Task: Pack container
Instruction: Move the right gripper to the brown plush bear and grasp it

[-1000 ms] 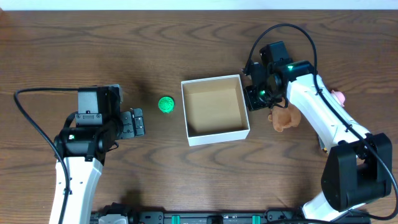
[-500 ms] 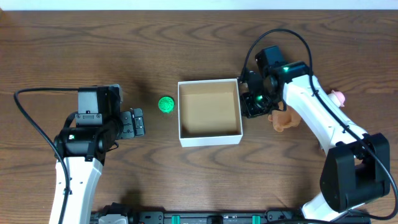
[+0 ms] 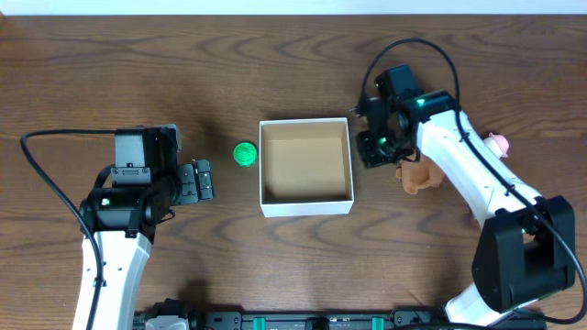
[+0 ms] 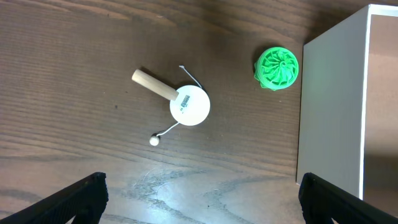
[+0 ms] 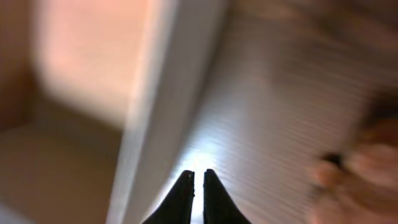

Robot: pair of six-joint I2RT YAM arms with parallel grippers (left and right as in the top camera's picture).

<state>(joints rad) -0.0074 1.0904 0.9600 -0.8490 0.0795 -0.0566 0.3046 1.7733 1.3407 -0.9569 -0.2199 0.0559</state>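
The container [image 3: 307, 207] is a square white-walled box with a tan inside, standing empty at mid-table. Its outer wall shows in the left wrist view [image 4: 329, 112] and blurred in the right wrist view [image 5: 155, 124]. My right gripper [image 3: 371, 151] is shut and empty, its fingertips [image 5: 197, 177] right by the outside of the box's right wall. My left gripper [image 3: 202, 181] is open and empty, left of the box, its fingers [image 4: 199, 199] wide apart above bare table. A green ribbed ball [image 3: 244, 153] lies just left of the box and also shows in the left wrist view [image 4: 277, 67].
A small wooden paddle with a white disc and a stringed bead [image 4: 186, 102] lies in front of the left gripper. A brown toy [image 3: 420, 176] lies right of the box, under the right arm, and a pink toy [image 3: 498, 143] lies farther right.
The box has slid left toward the green ball and turned square to the table, with the right gripper following at its right wall. The left arm has not moved.
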